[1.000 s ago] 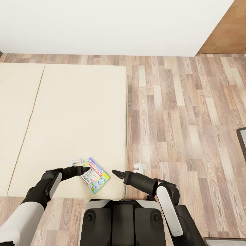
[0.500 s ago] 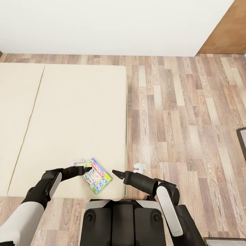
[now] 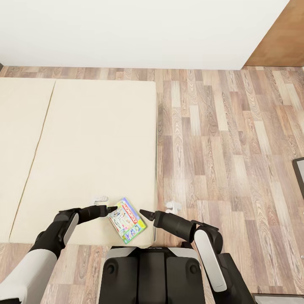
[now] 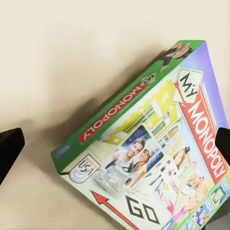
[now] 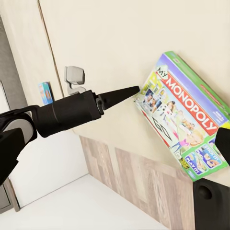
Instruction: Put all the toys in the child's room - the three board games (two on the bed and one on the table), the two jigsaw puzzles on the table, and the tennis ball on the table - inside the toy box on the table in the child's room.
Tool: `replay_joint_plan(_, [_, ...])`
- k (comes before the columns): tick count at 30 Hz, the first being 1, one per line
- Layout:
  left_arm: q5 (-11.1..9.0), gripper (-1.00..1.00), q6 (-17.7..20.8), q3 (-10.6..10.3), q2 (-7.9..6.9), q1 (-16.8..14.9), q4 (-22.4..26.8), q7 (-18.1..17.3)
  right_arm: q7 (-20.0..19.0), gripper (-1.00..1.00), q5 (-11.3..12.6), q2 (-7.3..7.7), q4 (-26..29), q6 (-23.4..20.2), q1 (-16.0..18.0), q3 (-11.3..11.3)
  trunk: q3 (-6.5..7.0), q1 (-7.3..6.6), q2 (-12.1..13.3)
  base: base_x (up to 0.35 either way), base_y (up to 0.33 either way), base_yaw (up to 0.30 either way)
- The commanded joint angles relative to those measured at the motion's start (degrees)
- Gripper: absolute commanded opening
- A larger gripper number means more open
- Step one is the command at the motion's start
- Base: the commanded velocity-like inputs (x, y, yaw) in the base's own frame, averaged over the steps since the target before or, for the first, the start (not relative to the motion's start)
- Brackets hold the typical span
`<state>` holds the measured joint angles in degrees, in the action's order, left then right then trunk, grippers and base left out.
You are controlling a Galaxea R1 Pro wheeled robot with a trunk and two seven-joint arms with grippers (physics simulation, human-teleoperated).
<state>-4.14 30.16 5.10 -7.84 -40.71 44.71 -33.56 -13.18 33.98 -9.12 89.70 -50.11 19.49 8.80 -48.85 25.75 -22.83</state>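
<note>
One board game [image 3: 127, 220], a white Monopoly box with green edge and red logo, lies flat near the front right corner of the bed [image 3: 93, 139]. My left gripper [image 3: 112, 209] is open, and its tip touches the box's left edge. In the left wrist view the box [image 4: 153, 158] lies between the spread fingers [image 4: 9, 148]. My right gripper [image 3: 143, 212] is open just right of the box, over the mattress edge. The right wrist view has the box [image 5: 184, 124], the left gripper [image 5: 120, 93] and a small blue box [image 5: 45, 92] farther along the mattress.
Wood plank floor [image 3: 219, 139] lies right of the bed, up to a white wall [image 3: 139, 29]. A small white camera [image 3: 100, 197] sits on my left arm and another [image 3: 172, 206] on my right arm. A dark edge [image 3: 299, 173] shows at far right.
The Monopoly box has slid right and nearer the bed's front corner, turning slightly. My left gripper followed it to the right. The right gripper has barely moved.
</note>
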Motion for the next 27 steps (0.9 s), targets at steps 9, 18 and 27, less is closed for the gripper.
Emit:
replay_joint_plan(9, [-0.43, 1.00, 0.54, 0.09, 0.08, -0.03, 0.03, -0.10, -0.15, 1.00, -0.44, -0.05, 0.10, -0.25, 0.02, -0.06, -0.06, 0.03, -0.09, 0.000, 0.000, 0.000])
replay_joint_plan(18, [-0.37, 1.00, 0.51, 0.09, 0.10, -0.03, 0.03, -0.11, -0.41, 1.00, -0.41, -0.03, 0.12, -0.25, 0.02, -0.09, -0.06, 0.03, -0.09, 0.000, 0.000, 0.000])
replay_joint_plan(27, [-0.29, 1.00, 0.51, 0.09, 0.10, -0.01, 0.03, -0.11, -0.36, 1.00, -0.39, -0.03, 0.12, -0.26, 0.02, -0.09, -0.06, 0.03, -0.09, 0.000, 0.000, 0.000])
